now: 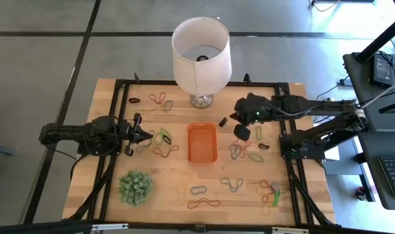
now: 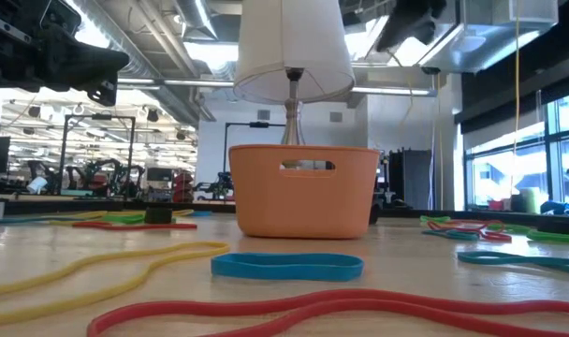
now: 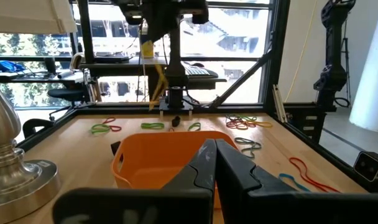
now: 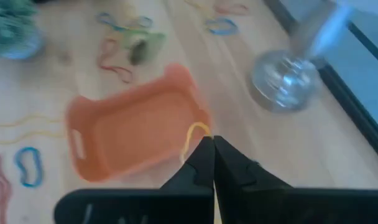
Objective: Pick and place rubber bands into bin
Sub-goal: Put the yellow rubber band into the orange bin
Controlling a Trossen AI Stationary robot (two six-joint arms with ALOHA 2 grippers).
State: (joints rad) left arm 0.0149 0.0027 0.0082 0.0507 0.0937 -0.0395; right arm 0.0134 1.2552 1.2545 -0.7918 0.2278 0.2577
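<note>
Right tool is clamped on a yellow rubber band, raised above the worktop between the lamp and the orange bin. Left tool has its fingers together, holding nothing, just left of the bin. Other rubber bands lie scattered around the bin.

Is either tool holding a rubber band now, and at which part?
The right tool is shut on a yellow rubber band, pinching one end; the loop hangs free beside the orange bin. The left tool is shut, holding nothing.
</note>
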